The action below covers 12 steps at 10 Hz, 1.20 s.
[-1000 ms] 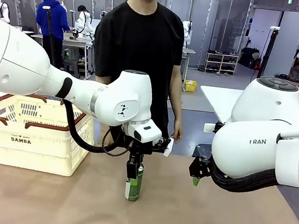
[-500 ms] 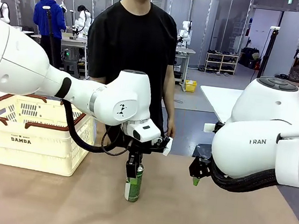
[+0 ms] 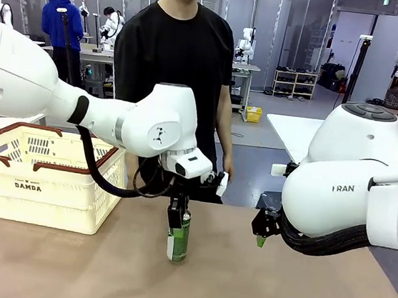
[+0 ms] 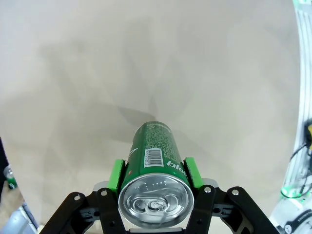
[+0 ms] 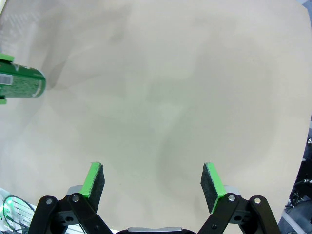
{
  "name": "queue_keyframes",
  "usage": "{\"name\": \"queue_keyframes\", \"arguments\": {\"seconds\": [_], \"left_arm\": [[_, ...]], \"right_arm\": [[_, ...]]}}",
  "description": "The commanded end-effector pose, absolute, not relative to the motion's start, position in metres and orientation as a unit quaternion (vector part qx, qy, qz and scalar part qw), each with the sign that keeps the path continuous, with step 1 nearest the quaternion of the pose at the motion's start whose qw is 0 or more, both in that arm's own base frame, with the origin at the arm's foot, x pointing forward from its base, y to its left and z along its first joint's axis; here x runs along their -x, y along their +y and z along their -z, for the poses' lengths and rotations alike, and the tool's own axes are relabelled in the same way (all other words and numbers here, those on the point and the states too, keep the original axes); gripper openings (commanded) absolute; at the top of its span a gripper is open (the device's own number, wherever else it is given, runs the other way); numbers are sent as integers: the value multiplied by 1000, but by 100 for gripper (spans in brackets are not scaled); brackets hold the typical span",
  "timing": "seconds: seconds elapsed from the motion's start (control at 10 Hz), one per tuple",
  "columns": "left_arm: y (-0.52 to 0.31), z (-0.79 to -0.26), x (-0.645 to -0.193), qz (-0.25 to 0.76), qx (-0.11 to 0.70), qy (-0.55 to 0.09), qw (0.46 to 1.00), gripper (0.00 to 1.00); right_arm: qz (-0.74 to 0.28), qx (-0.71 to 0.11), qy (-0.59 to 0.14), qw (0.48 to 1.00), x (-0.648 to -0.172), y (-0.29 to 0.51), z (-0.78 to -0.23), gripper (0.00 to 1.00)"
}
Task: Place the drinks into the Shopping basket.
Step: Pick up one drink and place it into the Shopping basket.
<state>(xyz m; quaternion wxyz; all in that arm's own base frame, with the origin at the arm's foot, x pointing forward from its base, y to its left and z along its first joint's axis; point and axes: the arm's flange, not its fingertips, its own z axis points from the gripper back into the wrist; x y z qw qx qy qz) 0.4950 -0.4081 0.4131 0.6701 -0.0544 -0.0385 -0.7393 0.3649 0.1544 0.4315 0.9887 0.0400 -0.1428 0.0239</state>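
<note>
– Green can: where is it found?
– It is seen upright near the middle of the table, on the near side of the person. Its upper part is gripped by the left gripper, which is set on it from above.
– How is that grip shown in the left wrist view?
– The green can is clamped between the green pads of the left gripper, one pad pressed to each side just below the silver top. Whether the base is touching the table cannot be told.
– And the Shopping basket?
– The Shopping basket is placed at the left side of the table, well apart from the can. "DAMDA" is printed on its near wall.
– What is noted of the right gripper?
– The right gripper is held over the table to the right of the can, apart from it. In the right wrist view the jaws of the right gripper are spread wide with nothing between them, and the green can is caught at the picture's left edge.
– And the person?
– One hand is hung at the side, beyond the far edge of the table.
</note>
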Motion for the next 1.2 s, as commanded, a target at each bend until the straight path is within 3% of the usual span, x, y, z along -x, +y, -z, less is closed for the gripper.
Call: {"name": "queue_keyframes", "arguments": {"seconds": [0.0,0.3,0.7,1.1], "left_arm": [[-384,-454,-491,731,70,-37,677,14],[-340,-517,-492,723,57,-60,685,14],[-264,-609,-499,650,13,-100,754,14],[-178,-648,-518,576,-28,-140,805,14]], "right_arm": [[-28,-42,-142,989,-365,154,-432,100],[-28,-42,-142,989,-365,154,-432,100],[-28,-42,-142,989,-365,154,-432,100],[-28,-42,-142,989,-365,154,-432,100]]}}
